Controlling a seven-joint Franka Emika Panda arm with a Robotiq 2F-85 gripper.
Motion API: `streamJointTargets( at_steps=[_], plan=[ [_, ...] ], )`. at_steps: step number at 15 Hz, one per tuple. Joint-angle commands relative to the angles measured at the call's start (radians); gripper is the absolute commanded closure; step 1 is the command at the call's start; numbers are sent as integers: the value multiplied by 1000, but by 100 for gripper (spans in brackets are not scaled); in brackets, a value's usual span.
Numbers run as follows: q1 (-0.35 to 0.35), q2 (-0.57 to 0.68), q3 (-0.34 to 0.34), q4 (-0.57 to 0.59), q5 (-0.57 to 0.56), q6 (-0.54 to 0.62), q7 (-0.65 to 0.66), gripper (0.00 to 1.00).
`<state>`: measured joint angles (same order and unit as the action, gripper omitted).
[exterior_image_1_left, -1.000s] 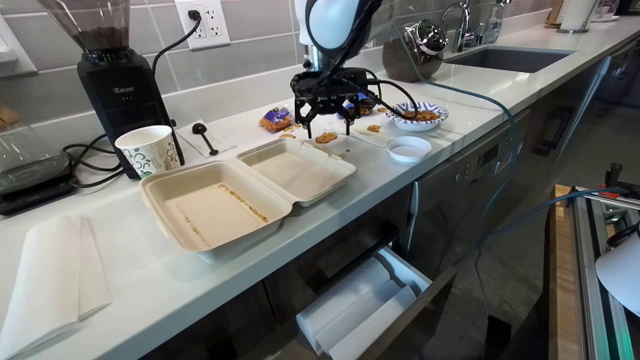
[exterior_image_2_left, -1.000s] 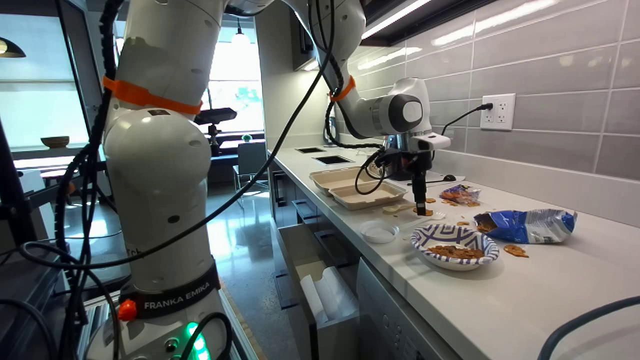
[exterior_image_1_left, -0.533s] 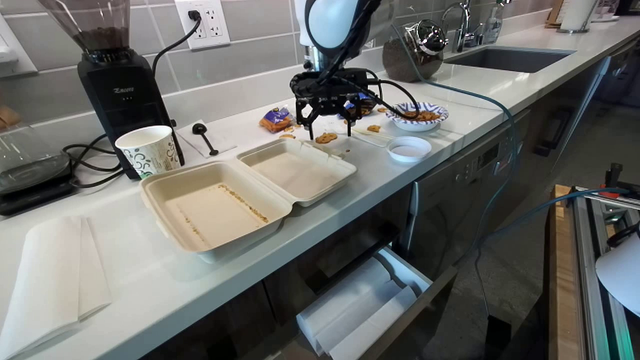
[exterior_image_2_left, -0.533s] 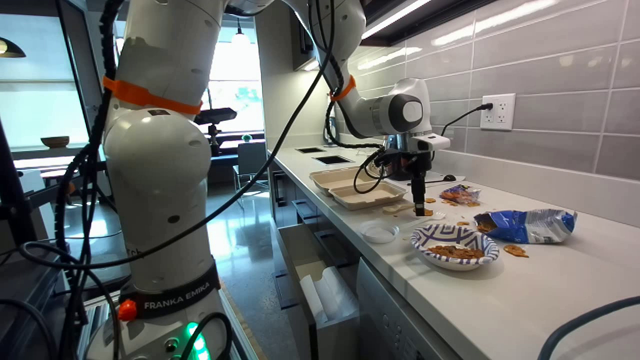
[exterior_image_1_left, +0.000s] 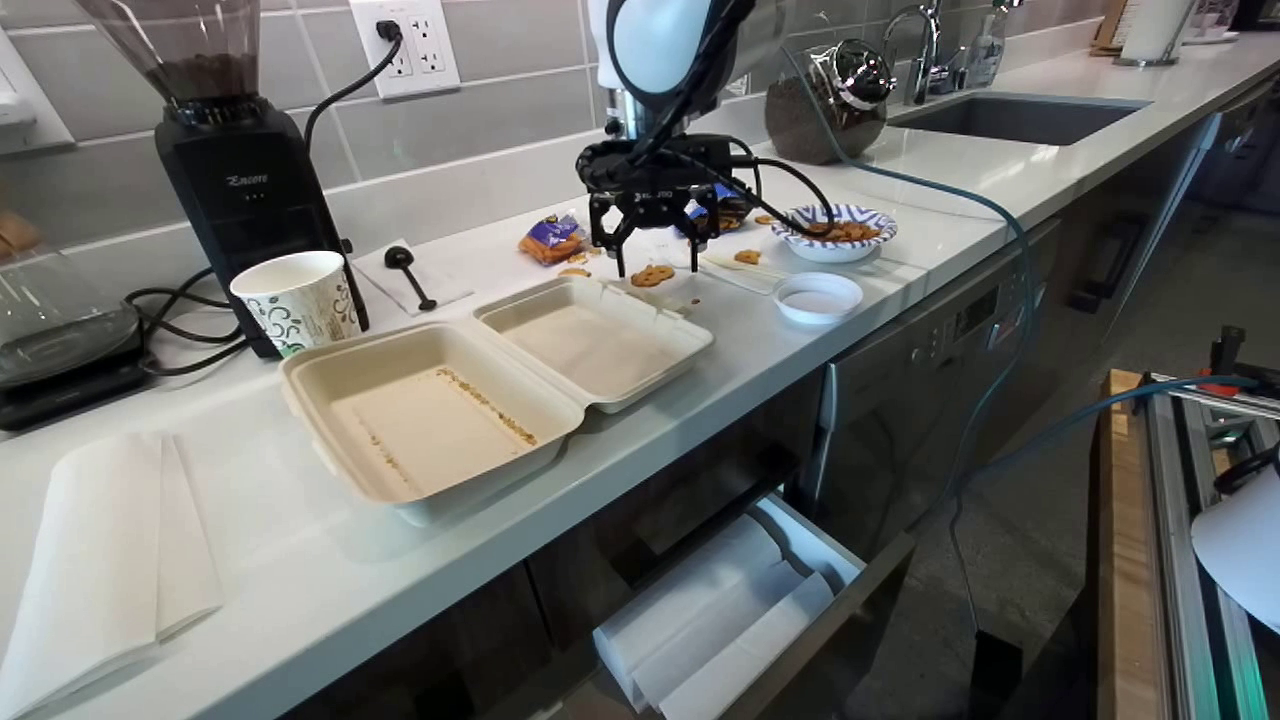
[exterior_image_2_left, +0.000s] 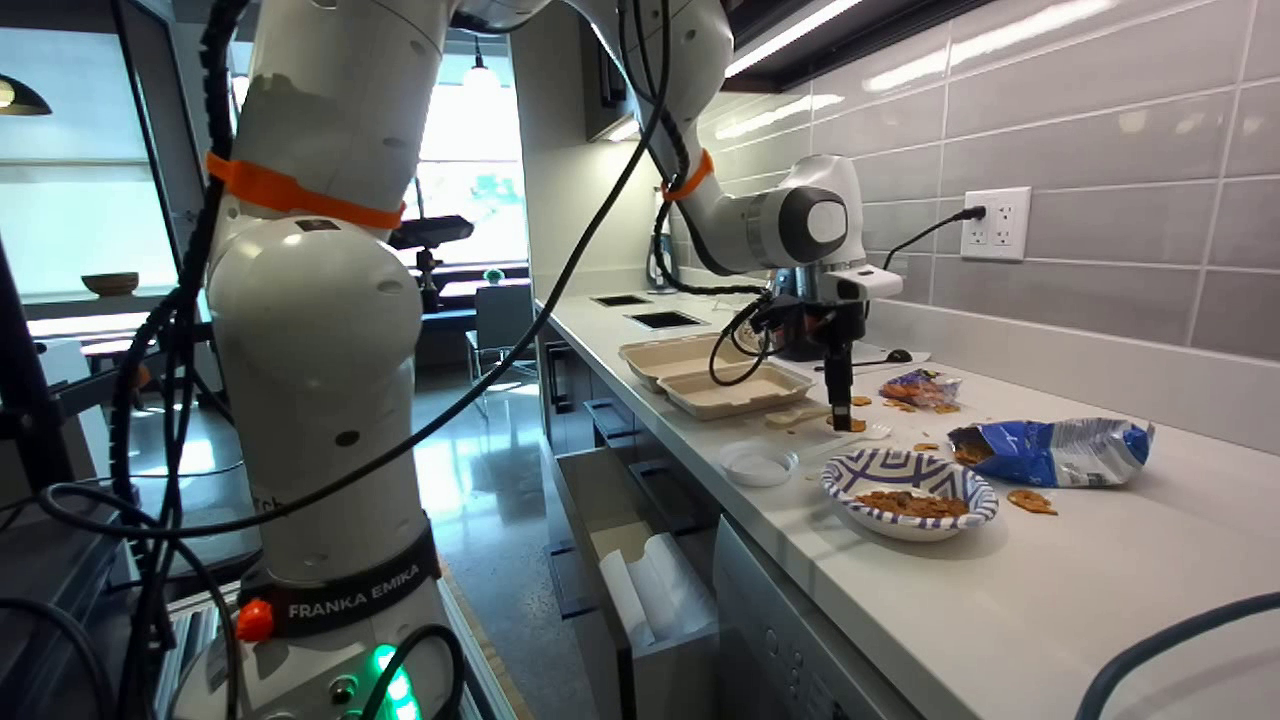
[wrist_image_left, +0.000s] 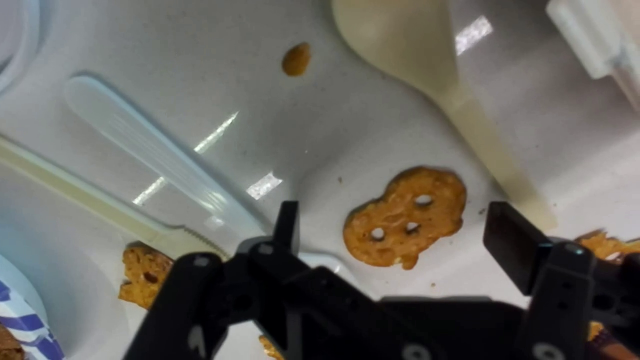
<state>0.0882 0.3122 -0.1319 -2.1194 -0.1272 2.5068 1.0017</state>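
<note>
My gripper (wrist_image_left: 395, 227) stands open above the white counter, its black fingers (wrist_image_left: 515, 250) apart on either side of a brown pretzel crisp (wrist_image_left: 395, 215). The crisp lies flat between them, touched by neither as far as the wrist view shows. A tan spoon (wrist_image_left: 482, 135) lies by the right finger. Beyond the left finger are a pale plastic utensil (wrist_image_left: 145, 140) and a tan serrated knife (wrist_image_left: 75, 185). In an exterior view the gripper (exterior_image_1_left: 657, 272) hangs just past the open takeout box (exterior_image_1_left: 400, 400). A broken crisp piece (wrist_image_left: 142, 275) is partly hidden by the gripper.
A patterned bowl (exterior_image_2_left: 850, 490) of crumbs, a clear round lid (exterior_image_2_left: 758, 465) and a blue snack bag (exterior_image_2_left: 1050, 450) stand near the gripper. A small snack bag (exterior_image_1_left: 553, 238) lies toward the wall. A paper cup (exterior_image_1_left: 295, 295) and black grinder (exterior_image_1_left: 250, 200) stand together on one side of the box. A drawer (exterior_image_1_left: 845, 565) hangs open below.
The gripper has shifted only very slightly, and its fingers look a touch closer together. The crisp, box, bowl and bags have not moved.
</note>
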Motion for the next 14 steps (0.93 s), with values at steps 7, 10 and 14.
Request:
streamJointTargets(
  at_steps=[7,10,14],
  plan=[
    [-2,26,6,33,22,-27,9,19],
    [-1,35,5,42,21,-29,9,20],
    [0,47,5,54,23,-34,7,22]
  ],
)
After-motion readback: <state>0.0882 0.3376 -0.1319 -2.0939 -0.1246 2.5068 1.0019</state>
